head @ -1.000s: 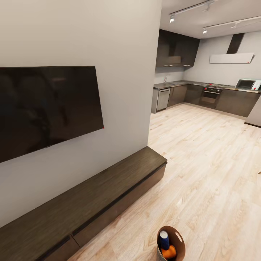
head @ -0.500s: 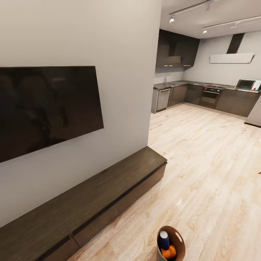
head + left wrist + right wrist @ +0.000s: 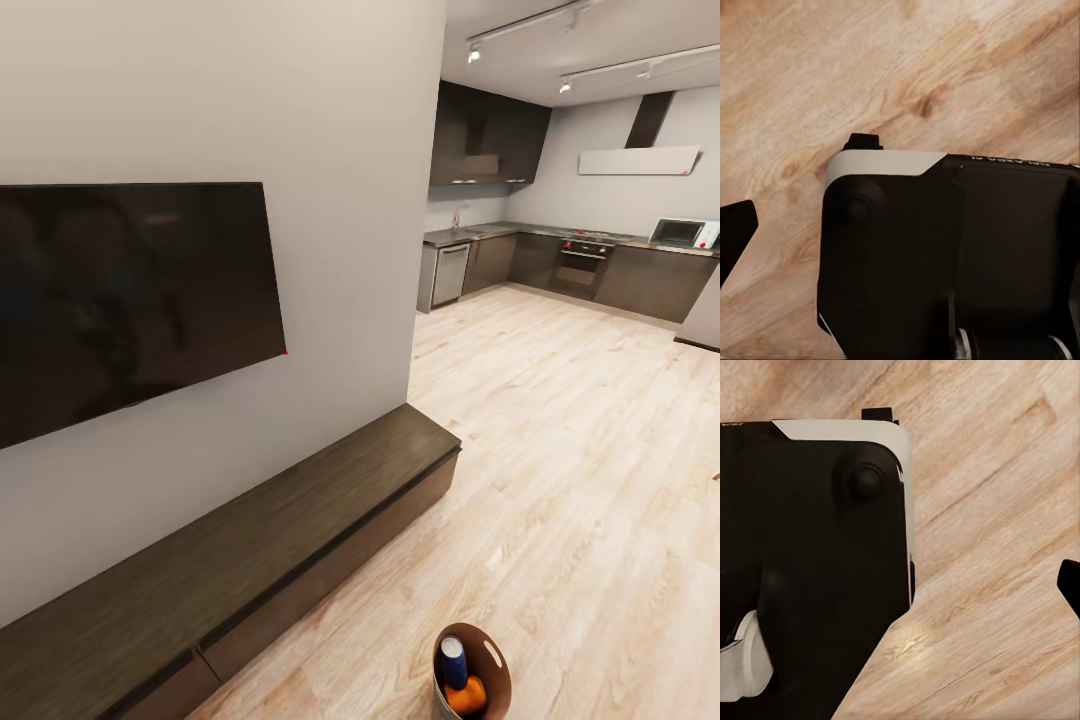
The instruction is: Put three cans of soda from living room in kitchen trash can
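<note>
Near me on the wood floor [image 3: 560, 480]: trash can [image 3: 491, 665] holding a dark blue soda can [image 3: 454, 662] and an orange can [image 3: 468, 696]. Far right: kitchen [image 3: 570, 260]. Both my wrists hang over the floor beside my base [image 3: 945, 255]; pincer states cannot be told.

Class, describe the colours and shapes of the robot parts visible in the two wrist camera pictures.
Both wrist pictures show a bulky matte black housing with rounded corners and a white band along one edge. A dark pointed claw finger tip juts in at the frame edge in each.
</note>
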Available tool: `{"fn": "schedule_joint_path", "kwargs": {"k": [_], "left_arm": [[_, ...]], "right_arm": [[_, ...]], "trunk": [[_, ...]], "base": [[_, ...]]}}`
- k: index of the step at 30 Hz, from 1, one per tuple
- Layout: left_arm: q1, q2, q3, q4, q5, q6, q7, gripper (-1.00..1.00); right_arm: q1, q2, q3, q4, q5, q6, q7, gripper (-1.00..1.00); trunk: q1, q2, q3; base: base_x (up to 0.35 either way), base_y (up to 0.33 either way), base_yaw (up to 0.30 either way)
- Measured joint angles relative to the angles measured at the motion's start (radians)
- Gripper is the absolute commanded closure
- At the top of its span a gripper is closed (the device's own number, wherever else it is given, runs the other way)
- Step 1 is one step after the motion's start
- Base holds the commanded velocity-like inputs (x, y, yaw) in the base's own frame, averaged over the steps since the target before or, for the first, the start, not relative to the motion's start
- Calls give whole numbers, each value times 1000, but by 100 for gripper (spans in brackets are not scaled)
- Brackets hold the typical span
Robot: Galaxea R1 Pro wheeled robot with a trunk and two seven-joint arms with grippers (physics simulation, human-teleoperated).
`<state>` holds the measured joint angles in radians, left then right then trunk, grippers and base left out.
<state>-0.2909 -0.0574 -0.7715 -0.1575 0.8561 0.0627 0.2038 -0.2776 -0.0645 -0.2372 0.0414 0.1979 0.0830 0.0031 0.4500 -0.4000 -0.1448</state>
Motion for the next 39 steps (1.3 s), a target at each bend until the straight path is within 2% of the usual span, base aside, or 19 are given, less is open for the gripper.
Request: {"fn": "schedule_joint_path", "kwargs": {"k": [14,39], "left_arm": [[33,2,0,2,0,0,0,-100],[39,5,0,3,0,0,0,-100]], "right_arm": [[0,0,0,0,0,1,0,-100],[0,0,0,0,0,0,0,-100]], "trunk": [[0,0,0],[0,0,0]], "base": [[0,0,0],[0,0,0]]}}
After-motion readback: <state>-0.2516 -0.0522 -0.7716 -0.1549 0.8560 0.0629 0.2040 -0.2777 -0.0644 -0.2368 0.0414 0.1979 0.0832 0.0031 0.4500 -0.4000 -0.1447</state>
